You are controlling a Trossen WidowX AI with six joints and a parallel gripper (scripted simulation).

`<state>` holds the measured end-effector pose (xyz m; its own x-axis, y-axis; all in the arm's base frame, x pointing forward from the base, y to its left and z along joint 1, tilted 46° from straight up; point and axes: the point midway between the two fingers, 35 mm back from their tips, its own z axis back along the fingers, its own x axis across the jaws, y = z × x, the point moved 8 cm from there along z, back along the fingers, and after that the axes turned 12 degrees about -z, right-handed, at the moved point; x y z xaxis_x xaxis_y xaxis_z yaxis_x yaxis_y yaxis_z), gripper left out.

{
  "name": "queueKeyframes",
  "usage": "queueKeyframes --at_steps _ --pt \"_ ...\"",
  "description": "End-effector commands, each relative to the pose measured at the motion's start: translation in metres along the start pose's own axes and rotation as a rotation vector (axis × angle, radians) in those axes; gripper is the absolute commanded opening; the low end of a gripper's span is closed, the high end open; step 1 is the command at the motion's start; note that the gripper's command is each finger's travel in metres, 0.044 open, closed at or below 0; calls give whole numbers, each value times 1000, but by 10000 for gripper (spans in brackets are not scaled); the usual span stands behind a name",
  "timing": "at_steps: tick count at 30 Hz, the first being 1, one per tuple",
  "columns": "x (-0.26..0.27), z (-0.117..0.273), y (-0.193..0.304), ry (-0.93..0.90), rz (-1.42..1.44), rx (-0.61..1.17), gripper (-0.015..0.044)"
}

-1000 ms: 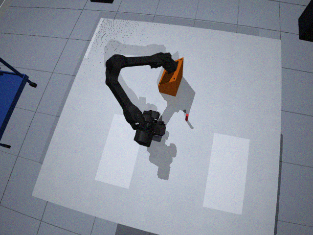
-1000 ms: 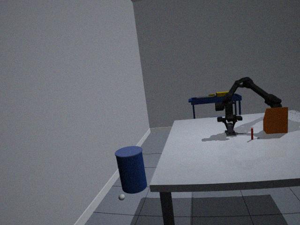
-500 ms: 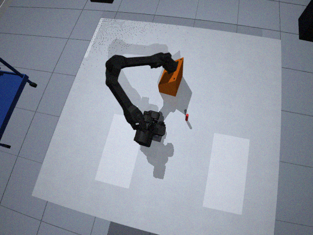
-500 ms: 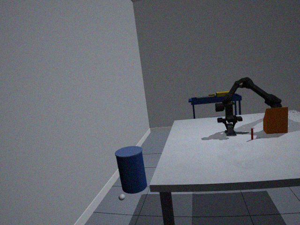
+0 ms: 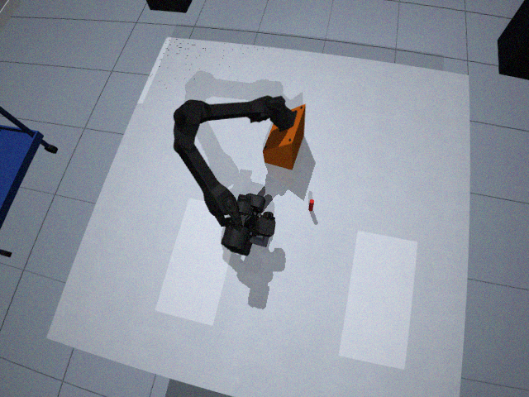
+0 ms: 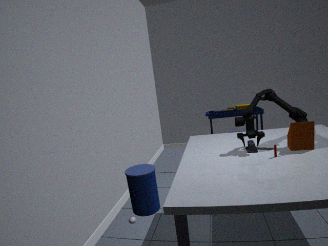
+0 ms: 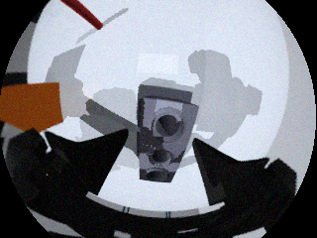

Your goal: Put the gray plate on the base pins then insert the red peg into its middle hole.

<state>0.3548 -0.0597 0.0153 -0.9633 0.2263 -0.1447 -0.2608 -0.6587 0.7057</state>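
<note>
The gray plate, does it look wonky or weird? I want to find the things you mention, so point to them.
Yes! The gray plate [image 6: 250, 144] [image 7: 174, 142] looks tilted: one end seems higher than the other above the base [image 6: 252, 151] [image 7: 165, 91]. That's odd because it should lie flat there.

And there's the gray plate [image 6: 250, 144] [image 7: 174, 144], round holes in a row, tilted up over the dark gray base [image 6: 252, 151] [image 7: 165, 92], not lying flat! Its pins are hidden. The slim red peg [image 5: 311, 205] [image 6: 275, 150] [image 7: 85, 15] stands upright on the table, well apart from both!
</note>
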Motion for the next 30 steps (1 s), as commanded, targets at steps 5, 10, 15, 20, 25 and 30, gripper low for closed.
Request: queueKeyframes --at_steps 5,10,15,20,25,30 --pt "-5 45 -4 9 7 -16 440" --pt "-1 115 -2 0 3 -2 440" --pt "-3 117 -5 -1 3 0 440" --pt "3 118 -14 0 -115 -6 440" --pt "25 122 -44 -5 -518 -21 440" --pt "50 123 -70 -15 -920 -28 440"
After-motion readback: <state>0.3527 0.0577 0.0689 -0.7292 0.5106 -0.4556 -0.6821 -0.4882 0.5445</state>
